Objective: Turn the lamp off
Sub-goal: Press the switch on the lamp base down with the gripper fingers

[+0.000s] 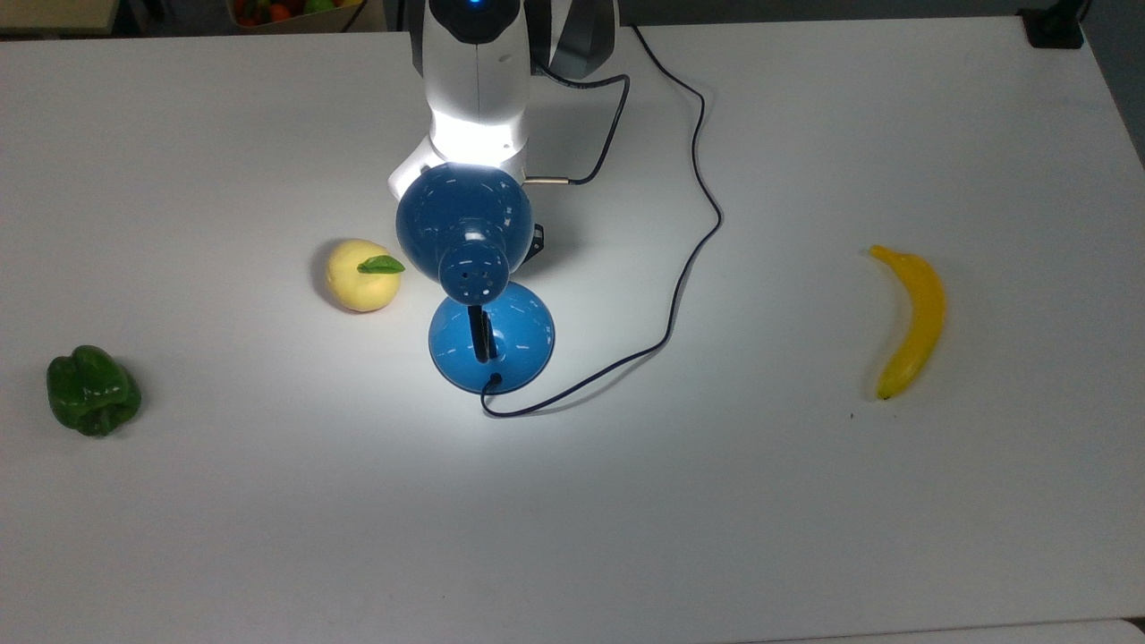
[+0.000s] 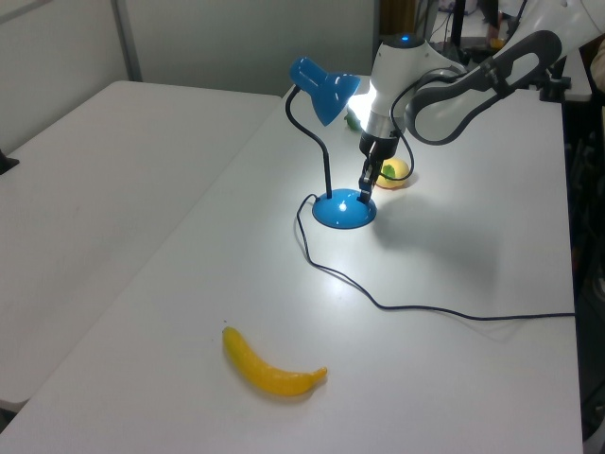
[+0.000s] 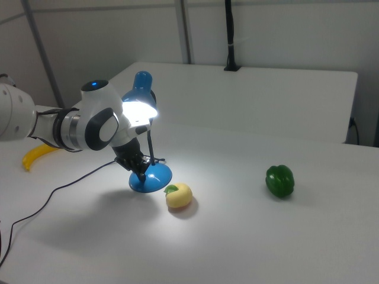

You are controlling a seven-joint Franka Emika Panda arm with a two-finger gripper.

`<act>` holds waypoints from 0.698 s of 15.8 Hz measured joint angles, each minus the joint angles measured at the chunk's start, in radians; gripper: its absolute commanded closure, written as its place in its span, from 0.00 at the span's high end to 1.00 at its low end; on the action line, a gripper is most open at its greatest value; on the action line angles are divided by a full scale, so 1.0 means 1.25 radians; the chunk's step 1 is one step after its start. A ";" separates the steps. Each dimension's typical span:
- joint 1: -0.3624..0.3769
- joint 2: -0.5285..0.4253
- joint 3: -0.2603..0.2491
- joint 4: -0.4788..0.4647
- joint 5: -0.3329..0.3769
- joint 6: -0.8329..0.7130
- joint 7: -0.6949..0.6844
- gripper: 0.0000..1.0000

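Your gripper (image 2: 365, 190) points down with its tip on the rim of the base of the lamp (image 2: 333, 151), which is lit and throws a bright pool on the table (image 1: 805, 501). The jaws are shut on nothing. The lemon (image 2: 394, 173) lies just beyond the jaws, the pepper (image 3: 279, 180) farther off, the banana (image 2: 271, 371) well apart on the other side.

This looks like a robot lab. A big white tabletop (image 1: 805, 537) has a white robot arm (image 2: 444, 90) fixed to it, plain pale walls (image 3: 284, 29) behind, and toy food like a banana (image 1: 912, 317).
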 measured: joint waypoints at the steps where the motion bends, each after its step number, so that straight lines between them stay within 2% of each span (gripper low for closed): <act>1: 0.000 0.000 0.000 0.000 0.000 0.000 0.000 0.00; 8: -0.001 0.000 0.000 -0.001 0.000 -0.003 0.000 0.00; 11: -0.004 -0.001 0.000 -0.005 0.000 -0.044 0.000 0.00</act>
